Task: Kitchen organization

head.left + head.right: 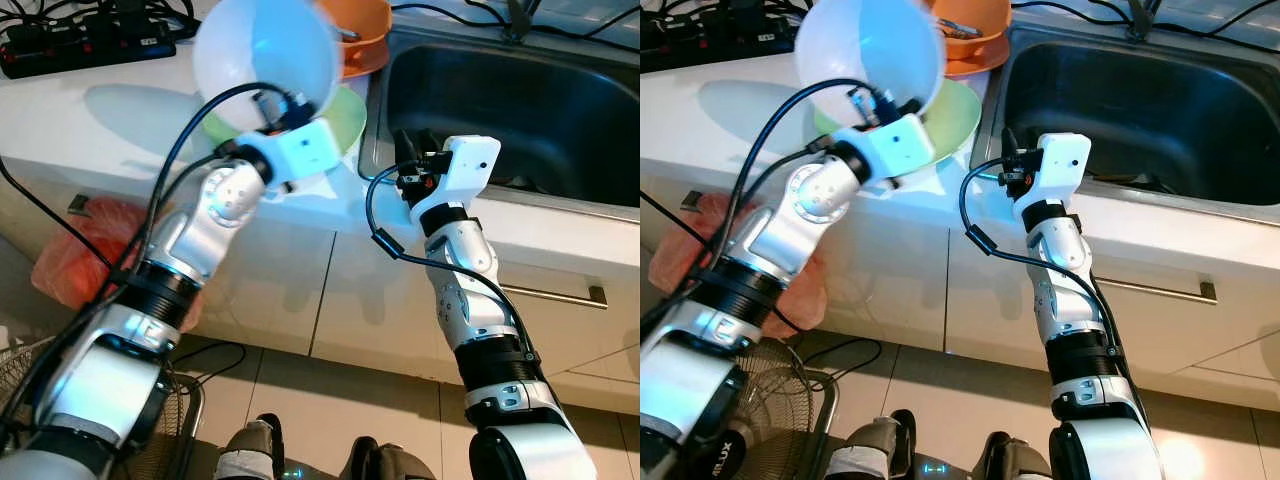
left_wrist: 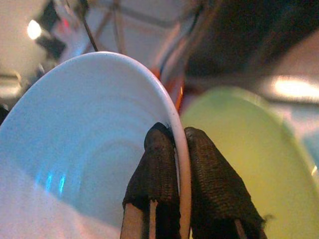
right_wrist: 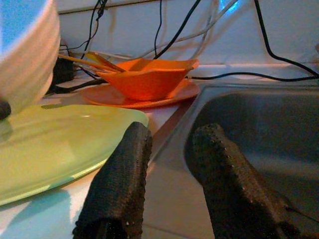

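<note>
Raised above the white bench (image 1: 120, 110): a pale blue bowl (image 1: 265, 60), pinched by its rim in the left end effector (image 2: 174, 144), one finger inside the wall and one outside, closed tight on the thin edge. Directly beneath, a green plate (image 1: 955, 115) lying flat near the bench's front edge, just left of the steel sink (image 1: 520, 100). Farther back, an orange bowl (image 3: 144, 77) with utensils, nested on an orange plate (image 3: 134, 97). On the right, the right end effector (image 3: 167, 174) hovering at the sink's near left corner, fingers parted and holding nothing. Likely in hand: carrying the bowl toward a stacking spot, perhaps the green plate below. Best done by keeping the rim pinch firm and the bowl level, lowering slowly until the base seats flat before loosening the fingers, as a rim hold on a smooth bowl looks prone to tilting or slipping. Cables and a power strip (image 1: 85, 40) at the far left worth avoiding.
</note>
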Robot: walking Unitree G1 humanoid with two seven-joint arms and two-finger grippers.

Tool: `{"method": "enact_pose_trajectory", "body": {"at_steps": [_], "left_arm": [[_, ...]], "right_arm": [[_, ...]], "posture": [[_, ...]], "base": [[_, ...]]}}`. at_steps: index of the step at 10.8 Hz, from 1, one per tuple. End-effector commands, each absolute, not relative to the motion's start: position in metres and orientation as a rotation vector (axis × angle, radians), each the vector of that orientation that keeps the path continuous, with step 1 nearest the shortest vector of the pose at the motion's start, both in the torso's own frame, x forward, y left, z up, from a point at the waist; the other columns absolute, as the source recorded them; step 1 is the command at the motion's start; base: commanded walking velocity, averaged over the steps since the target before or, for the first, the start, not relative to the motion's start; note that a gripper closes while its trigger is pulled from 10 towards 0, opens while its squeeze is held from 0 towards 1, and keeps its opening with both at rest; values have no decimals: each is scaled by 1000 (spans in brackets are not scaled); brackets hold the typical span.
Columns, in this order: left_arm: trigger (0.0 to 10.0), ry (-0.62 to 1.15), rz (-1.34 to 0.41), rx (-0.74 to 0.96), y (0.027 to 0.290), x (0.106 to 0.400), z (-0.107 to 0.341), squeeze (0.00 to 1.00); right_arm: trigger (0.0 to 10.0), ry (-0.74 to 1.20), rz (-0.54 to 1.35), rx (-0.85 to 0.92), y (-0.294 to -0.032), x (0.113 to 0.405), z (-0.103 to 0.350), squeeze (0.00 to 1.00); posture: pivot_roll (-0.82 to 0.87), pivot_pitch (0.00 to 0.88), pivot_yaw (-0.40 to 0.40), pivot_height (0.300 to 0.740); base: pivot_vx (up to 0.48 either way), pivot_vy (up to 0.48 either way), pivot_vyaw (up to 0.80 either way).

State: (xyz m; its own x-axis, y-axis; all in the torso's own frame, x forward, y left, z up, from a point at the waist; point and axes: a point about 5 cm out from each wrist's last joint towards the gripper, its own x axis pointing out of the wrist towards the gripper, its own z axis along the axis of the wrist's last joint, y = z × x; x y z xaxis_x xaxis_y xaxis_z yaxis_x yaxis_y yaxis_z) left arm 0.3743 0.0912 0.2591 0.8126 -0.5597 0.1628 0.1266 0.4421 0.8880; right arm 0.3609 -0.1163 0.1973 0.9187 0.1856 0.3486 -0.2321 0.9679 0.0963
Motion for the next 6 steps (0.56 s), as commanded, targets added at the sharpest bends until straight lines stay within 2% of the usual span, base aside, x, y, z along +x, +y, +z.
{"method": "enact_pose_trajectory", "body": {"at_steps": [1, 3, 6], "left_arm": [[10000, -587, -455, 994, 81, 366, 271, 0], [10000, -692, -517, 982, 63, 355, 274, 0], [10000, -694, -584, 1040, 49, 347, 262, 0]], "right_arm": [[10000, -357, 216, 135, -117, 362, 201, 0], [10000, -356, 216, 135, -117, 361, 200, 0], [10000, -360, 193, 129, -123, 362, 202, 0]], "posture": [[199, 160, -46, 740], [195, 160, -46, 740], [191, 162, -45, 740]], "base": [[0, 0, 0], [0, 0, 0], [0, 0, 0]]}}
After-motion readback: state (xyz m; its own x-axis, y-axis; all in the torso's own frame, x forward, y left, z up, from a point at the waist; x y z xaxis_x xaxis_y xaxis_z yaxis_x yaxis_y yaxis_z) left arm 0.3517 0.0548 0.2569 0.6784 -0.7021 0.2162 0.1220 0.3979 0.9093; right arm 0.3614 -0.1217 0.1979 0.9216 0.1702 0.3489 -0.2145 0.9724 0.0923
